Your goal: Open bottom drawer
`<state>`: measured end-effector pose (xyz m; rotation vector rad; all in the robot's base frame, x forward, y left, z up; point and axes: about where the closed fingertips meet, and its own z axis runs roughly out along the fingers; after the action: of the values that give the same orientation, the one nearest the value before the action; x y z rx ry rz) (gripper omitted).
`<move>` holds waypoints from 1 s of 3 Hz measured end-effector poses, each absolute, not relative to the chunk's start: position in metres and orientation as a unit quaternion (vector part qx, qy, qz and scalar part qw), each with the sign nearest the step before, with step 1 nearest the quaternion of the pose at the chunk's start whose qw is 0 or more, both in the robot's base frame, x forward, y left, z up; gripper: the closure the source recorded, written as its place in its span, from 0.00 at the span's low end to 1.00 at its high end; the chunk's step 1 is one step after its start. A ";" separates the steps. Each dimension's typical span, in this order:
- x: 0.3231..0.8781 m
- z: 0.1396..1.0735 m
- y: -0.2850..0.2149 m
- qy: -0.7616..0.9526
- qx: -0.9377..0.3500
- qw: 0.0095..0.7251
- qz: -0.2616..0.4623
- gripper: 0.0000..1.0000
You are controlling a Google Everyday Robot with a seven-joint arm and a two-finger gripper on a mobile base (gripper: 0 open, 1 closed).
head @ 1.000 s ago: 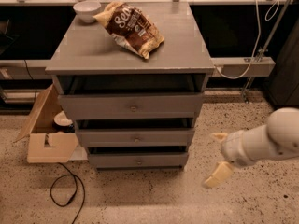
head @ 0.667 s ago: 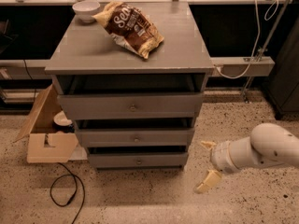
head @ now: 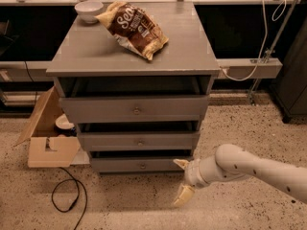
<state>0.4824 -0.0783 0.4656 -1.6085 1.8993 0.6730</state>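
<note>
Where the cabinet (head: 62, 92) meets the floor, the bottom drawer (head: 158, 165) sits as the lowest and slimmest of three grey fronts, with a small round knob (head: 142, 166) at centre. Its front looks pushed in, about in line with the middle drawer (head: 168, 141) above.

Hand (head: 183, 179) low at the cabinet's right front corner, just beside the bottom drawer's right end, right of the knob and not on it. Its two tan fingers (head: 184, 194) stand apart, one up by the drawer's corner, one down toward the floor, nothing between them. Cannot tell if the upper finger touches the drawer. White arm (head: 249, 169) comes in from lower right.

Tabletop (head: 192, 47) carries a brown bag (head: 133, 28) and a white bowl (head: 89, 9) at back left. Box (head: 48, 143) on the floor left of the cabinet. Black cable (head: 67, 198) looped in front of it.
</note>
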 end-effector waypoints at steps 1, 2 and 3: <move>0.482 0.466 -0.078 0.708 -0.599 0.278 0.251 0.00; 0.493 0.444 -0.085 0.722 -0.602 0.257 0.226 0.00; 0.524 0.390 -0.113 0.724 -0.629 0.225 0.176 0.00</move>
<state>0.5241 -0.1135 0.3899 -1.7343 1.9962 0.4851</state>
